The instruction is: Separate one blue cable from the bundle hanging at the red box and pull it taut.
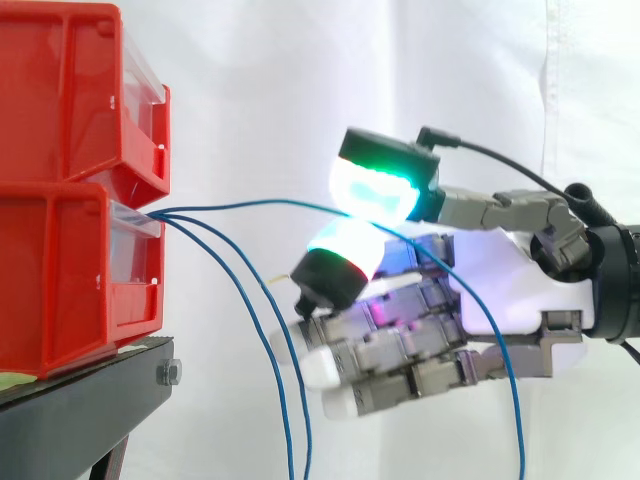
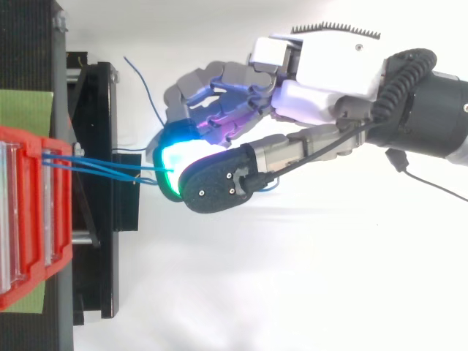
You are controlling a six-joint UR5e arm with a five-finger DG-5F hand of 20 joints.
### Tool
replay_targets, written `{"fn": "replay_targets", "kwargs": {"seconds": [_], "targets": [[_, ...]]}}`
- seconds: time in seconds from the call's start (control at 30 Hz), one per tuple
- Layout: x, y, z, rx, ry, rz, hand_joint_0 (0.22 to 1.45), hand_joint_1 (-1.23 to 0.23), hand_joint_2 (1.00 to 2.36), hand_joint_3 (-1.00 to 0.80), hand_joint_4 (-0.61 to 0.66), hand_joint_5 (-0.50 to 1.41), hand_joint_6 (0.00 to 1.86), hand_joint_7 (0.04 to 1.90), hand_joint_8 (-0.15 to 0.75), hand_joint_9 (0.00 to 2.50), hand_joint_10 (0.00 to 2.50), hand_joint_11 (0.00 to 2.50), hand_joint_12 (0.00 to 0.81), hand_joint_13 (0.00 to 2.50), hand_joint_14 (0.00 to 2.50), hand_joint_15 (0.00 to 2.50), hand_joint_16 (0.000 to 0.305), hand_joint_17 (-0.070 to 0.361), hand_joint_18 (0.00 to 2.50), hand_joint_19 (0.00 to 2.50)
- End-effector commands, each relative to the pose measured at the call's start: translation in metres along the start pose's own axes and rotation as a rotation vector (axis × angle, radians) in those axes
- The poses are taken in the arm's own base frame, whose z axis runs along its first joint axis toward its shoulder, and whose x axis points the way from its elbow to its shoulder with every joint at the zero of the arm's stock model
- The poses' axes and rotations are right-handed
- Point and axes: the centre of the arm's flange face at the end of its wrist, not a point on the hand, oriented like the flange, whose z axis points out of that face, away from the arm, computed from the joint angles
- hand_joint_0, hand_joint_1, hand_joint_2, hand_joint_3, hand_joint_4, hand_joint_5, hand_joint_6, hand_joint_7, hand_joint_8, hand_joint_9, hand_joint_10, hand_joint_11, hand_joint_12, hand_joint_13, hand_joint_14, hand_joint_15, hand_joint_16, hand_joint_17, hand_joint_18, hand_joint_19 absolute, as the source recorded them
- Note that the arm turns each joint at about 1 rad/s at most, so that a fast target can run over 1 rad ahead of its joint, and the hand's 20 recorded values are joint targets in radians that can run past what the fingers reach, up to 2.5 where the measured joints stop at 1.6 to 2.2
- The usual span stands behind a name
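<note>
One blue cable (image 1: pixel 260 204) sep'd from two slack cables (image 1: pixel 185 225) at red box (image 1: pixel 70 280), pinched in robot hand (image 1: pixel 500 275). Nearly straight, slight bow remaining; final tightening prob. pending.

Hand (image 2: pixel 329 62) from right, glowing pads (image 2: pixel 174 157) pinching blue cable (image 2: pixel 102 167) strung from red bin (image 2: pixel 25 142), black stand (image 2: pixel 95 110)

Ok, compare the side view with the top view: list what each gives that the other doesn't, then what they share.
Side view: two red bins stacked, two slack blue cables sagging downward, a third blue cable running nearly level into the hand. Top view: a green mat under the bins, another cable stretch beside the fingers. Shared: bins, black stand, cables, and glowing pads pinching one cable.
</note>
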Motion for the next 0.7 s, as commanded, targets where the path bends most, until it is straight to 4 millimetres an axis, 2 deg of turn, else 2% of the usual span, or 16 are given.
{"fn": "replay_targets", "kwargs": {"seconds": [0.0,0.67], "targets": [[0.0031,0.0008,0.0022,-0.030,0.004,0.011,0.66,-0.73,1.03,-0.02,0.01,-0.19,0.90,1.47,0.342,0.79,0.01,0.51,0.279,0.63,0.00,0.04,0.033,0.074,0.62,0.29],[0.0089,0.0008,0.0010,-0.024,0.012,-0.054,0.65,-0.70,1.03,-0.02,0.02,-0.19,0.91,1.46,0.339,0.82,0.02,0.55,0.286,0.61,0.00,0.06,0.034,0.075,0.60,0.33]]}}
